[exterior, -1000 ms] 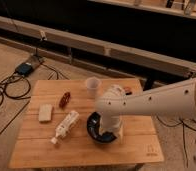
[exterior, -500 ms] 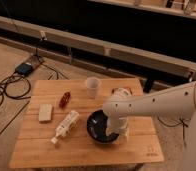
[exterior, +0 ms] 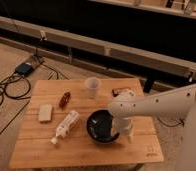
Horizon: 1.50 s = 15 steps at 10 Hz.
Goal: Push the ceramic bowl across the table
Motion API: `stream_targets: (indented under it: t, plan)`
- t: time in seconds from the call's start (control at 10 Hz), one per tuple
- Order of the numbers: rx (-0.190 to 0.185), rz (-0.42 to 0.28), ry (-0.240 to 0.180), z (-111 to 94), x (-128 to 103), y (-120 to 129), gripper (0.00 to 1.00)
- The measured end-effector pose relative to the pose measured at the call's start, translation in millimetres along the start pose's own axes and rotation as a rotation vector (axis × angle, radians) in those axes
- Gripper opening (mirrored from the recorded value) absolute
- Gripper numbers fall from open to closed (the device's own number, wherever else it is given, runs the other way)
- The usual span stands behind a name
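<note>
The table [exterior: 41, 150], light-brown planks, fills the lower view; a small dark mark near its front right corner is too small to read. The white robot arm [exterior: 161, 104] reaches in from the right. The ceramic bowl [exterior: 98, 125], glossy black, sits right of centre toward the front edge, its inside showing only dark glaze. The gripper [exterior: 122, 132] is down at the bowl's right rim, touching or just beside it; whether it is open or closed, I cannot tell. A white bottle [exterior: 66, 125] lies on its side left of the bowl, its label unreadable. A white cup [exterior: 92, 86] stands upright near the back, contents not visible.
</note>
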Motion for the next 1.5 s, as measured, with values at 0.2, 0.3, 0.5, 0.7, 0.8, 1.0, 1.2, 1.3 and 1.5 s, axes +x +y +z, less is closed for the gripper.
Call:
stream_targets:
  t: [0.2,0.3,0.5,0.7,0.8,1.0,1.2,1.3,1.5]
  plan:
    - [0.0,0.033,0.007,3,2,-11,0.65]
    - [0.0,0.045,0.011,5,3,-15,0.65]
    - [0.003,0.065,0.02,9,6,-24,0.65]
    - [0.011,0.08,0.029,13,10,-32,0.65]
    - [0.012,0.082,0.029,13,10,-33,0.65]
    - [0.012,0.08,0.029,13,10,-32,0.65]
    - [0.012,0.081,0.029,13,10,-32,0.65]
    - [0.012,0.08,0.029,13,10,-32,0.65]
    - [0.012,0.081,0.029,13,10,-32,0.65]
